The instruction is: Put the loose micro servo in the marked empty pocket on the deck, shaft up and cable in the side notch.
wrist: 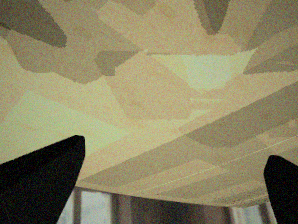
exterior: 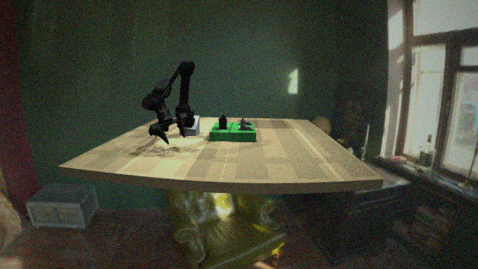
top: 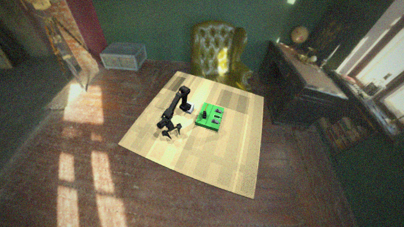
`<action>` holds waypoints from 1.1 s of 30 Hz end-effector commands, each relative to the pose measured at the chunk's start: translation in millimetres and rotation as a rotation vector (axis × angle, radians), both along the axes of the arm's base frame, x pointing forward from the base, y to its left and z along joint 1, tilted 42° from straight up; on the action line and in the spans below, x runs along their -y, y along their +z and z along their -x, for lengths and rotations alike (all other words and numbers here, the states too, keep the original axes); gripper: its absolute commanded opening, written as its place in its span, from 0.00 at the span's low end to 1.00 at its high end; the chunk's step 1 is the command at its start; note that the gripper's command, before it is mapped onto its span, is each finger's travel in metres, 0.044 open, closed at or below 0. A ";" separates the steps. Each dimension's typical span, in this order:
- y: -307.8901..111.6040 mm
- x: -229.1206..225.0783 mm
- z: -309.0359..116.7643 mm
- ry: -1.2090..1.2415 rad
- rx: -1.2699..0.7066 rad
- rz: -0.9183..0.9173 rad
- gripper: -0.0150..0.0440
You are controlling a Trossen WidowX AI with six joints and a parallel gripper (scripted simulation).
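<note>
The green deck (top: 207, 125) (exterior: 232, 137) lies on the table. A dark upright block (top: 204, 115) (exterior: 222, 122), seemingly the loose micro servo, stands on the deck's left part; a thin orange-yellow cable (top: 207, 107) runs behind it. The white-outlined pocket (top: 217, 116) looks empty, between two grey seated servos (top: 218, 111) (top: 215, 122). Ear and shaft details are too small to tell. My gripper (top: 175, 132) (exterior: 175, 140) (wrist: 177, 156) is open and empty, above the table left of the deck, apart from the servo. The wrist view shows neither deck nor servo.
The wooden table (top: 214, 157) (exterior: 261, 168) carries the arm and deck. A pale box (top: 190, 108) (exterior: 194, 128) is at the arm's base, left of the deck. The arm's links rise behind the gripper. An armchair (top: 214, 47) stands beyond the table.
</note>
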State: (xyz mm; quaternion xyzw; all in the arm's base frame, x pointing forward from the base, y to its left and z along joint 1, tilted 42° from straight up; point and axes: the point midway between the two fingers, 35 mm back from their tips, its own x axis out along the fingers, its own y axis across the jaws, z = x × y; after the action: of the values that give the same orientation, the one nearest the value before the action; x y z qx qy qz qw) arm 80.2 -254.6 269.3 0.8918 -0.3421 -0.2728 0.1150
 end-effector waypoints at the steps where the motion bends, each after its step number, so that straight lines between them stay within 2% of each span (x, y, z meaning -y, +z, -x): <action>1: -0.2 0.0 -0.4 0.002 -0.002 0.000 0.98; 2: -0.7 -0.1 -1.1 0.007 -0.007 0.001 1.00; 33: -39.4 -17.9 -61.5 0.425 -0.383 0.138 1.00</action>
State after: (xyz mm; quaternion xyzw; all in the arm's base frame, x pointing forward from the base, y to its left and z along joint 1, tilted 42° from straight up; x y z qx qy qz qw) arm 135.2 -239.2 235.9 0.8725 -0.1638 -0.3698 0.2739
